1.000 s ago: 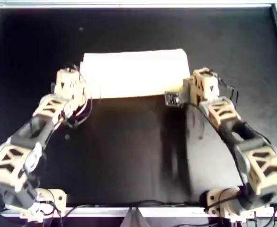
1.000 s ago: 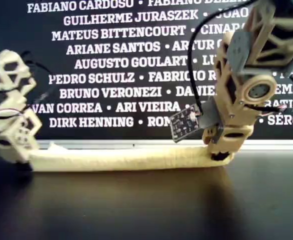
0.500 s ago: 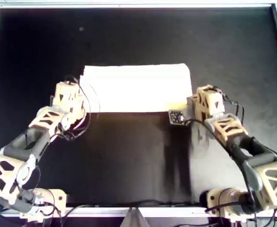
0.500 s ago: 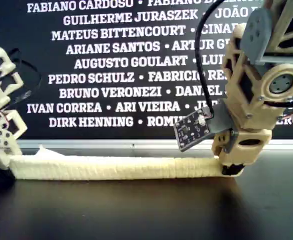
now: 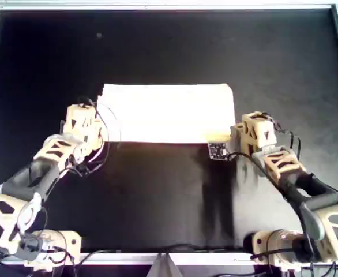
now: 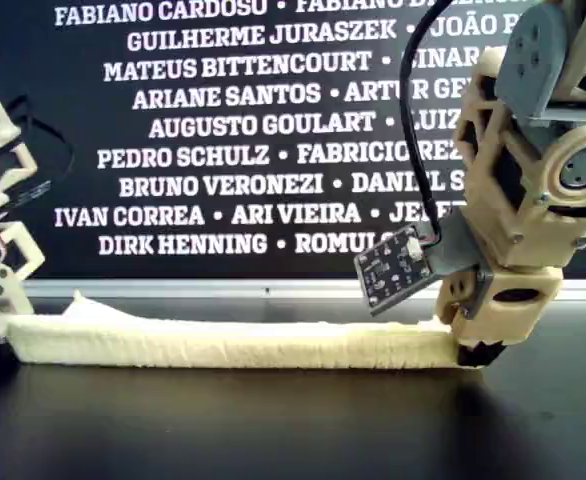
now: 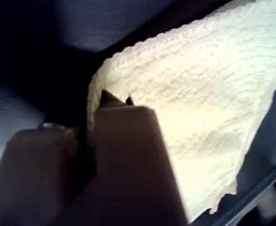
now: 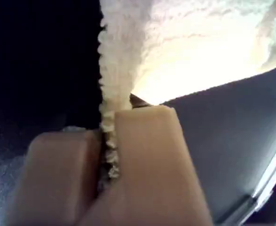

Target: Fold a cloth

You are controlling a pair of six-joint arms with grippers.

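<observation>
The pale yellow cloth (image 5: 168,112) lies as a folded rectangle on the black table (image 5: 157,190). In the exterior view it is a long low roll (image 6: 223,343). My first gripper (image 7: 88,127) is shut on a corner of the cloth (image 7: 194,108). My second gripper (image 8: 107,141) is shut on the cloth's edge (image 8: 110,70). In the overhead view one arm's gripper (image 5: 92,124) is at the cloth's near left corner and the other arm's gripper (image 5: 238,135) is at its near right corner. The wrist views do not show which arm is which.
A metal frame (image 5: 169,6) borders the black table. A small circuit board (image 5: 217,150) sticks out beside the gripper on the overhead view's right. A dark banner with white names (image 6: 223,130) stands behind the table in the exterior view.
Both grippers have drawn the cloth's near edge towards the arm bases and lower. The cloth has slid nearer and lies flatter.
</observation>
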